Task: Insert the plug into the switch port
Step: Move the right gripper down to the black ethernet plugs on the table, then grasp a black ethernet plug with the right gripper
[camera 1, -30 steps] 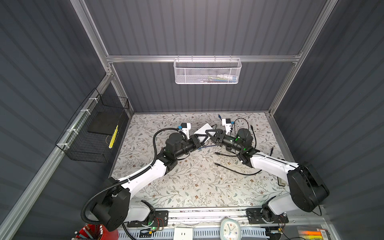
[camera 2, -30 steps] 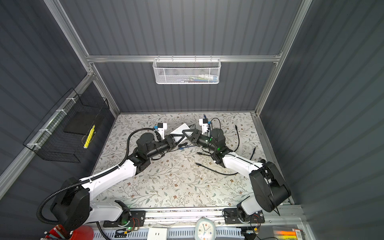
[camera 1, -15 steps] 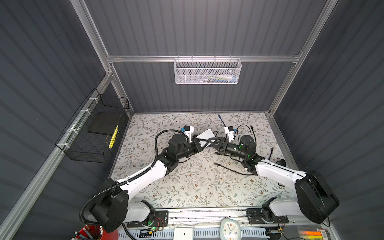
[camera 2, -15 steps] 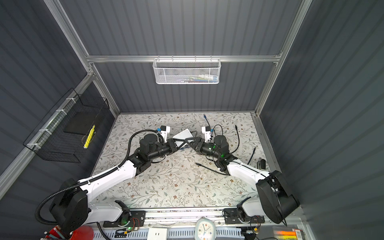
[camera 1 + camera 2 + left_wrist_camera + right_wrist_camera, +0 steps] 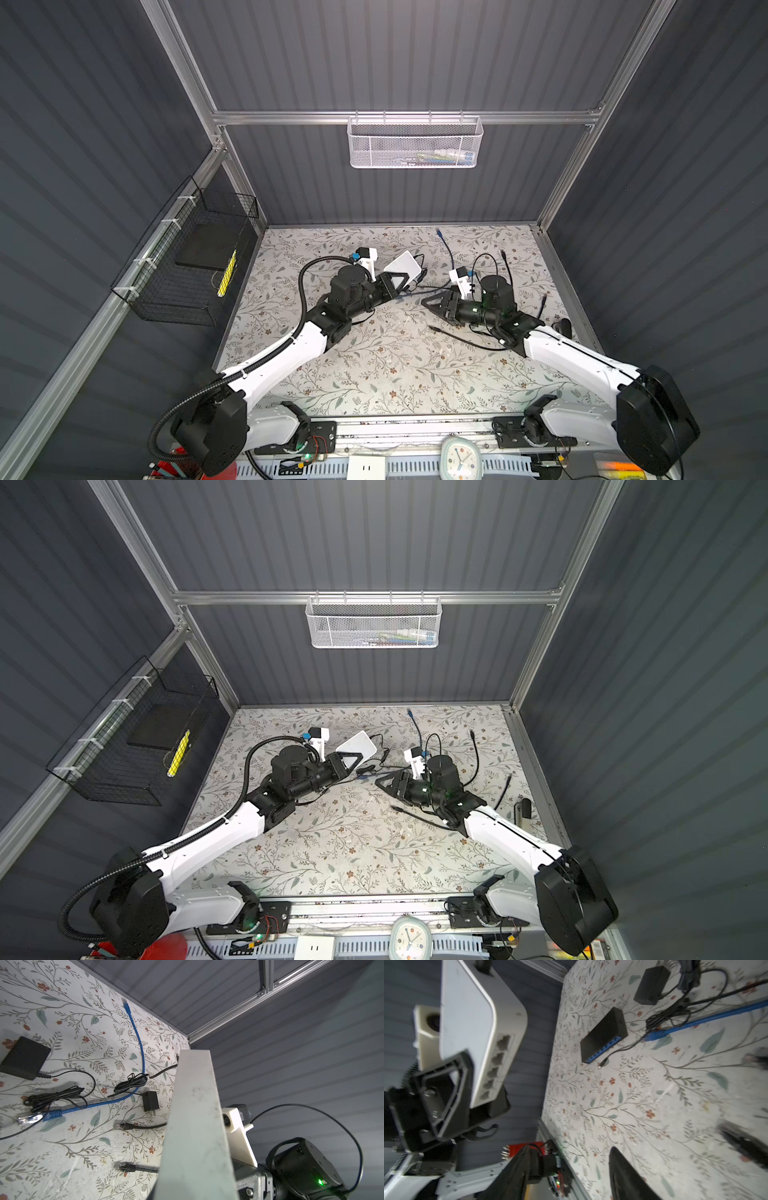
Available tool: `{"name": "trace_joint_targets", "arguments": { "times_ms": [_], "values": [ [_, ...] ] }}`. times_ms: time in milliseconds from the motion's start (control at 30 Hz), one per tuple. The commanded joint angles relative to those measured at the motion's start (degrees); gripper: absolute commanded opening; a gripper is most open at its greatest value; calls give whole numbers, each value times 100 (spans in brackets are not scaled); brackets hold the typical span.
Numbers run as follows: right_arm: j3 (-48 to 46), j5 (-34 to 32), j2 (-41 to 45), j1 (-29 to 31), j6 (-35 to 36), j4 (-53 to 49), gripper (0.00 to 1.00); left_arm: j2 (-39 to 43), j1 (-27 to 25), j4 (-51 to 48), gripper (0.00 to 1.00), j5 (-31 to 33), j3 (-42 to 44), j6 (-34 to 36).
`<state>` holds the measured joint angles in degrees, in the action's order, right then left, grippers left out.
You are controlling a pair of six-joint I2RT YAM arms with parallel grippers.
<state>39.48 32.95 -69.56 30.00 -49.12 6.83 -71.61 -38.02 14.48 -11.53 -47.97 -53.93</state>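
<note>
item: white switch [image 5: 405,266], clamped tight in my left gripper [image 5: 393,285], off the table [image 5: 374,374]; my right gripper [image 5: 430,302]: fingers apart, empty.

Dark grey ribbed walls [image 5: 415,62] enclose the cell, framed by aluminium rails [image 5: 399,117]. A white mesh basket [image 5: 415,145] hangs on the far wall; a black wire basket [image 5: 187,266] hangs on the left wall. The floor is a pale floral-patterned mat [image 5: 395,365]. A small clock [image 5: 460,457] sits at the near edge.
</note>
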Motion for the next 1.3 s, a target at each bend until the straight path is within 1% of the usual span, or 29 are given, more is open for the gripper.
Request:
{"name": "trace_joint_targets", "arguments": {
  "times_ms": [0, 100, 200, 267, 367, 533, 733, 1000, 1267],
  "values": [
    [485, -674, 41, -51, 1686, -2306, 61, 256, 47, -212, 0, 233, 22, 208],
    [730, -1172, -97, -71, 2374, -3007, 61, 439, 50, -370, 0, 375, 250, 308],
    [951, -1723, -471, -84, 2801, -3373, 58, 577, 49, -393, 0, 424, 490, 379],
    [1081, -1996, -797, -90, 2975, -3494, 56, 650, 49, -377, 0, 445, 642, 434],
    [1123, -2159, -1217, -82, 3058, -3439, 53, 740, 58, -352, 0, 479, 820, 473],
    [1075, -2267, -1556, -77, 3092, -3188, 51, 835, 58, -282, 0, 459, 1040, 489],
    [1254, -2303, -2008, 75, 3237, -3246, 50, 857, 60, -139, 0, 405, 1205, 437],
    [1597, -2665, -2505, 352, 3389, -3390, 50, 1060, 59, -127, 0, 495, 1350, 459],
    [1705, -2641, -2951, 418, 3549, -3290, 50, 1156, 67, -198, 0, 511, 1338, 535]
  ]
}}
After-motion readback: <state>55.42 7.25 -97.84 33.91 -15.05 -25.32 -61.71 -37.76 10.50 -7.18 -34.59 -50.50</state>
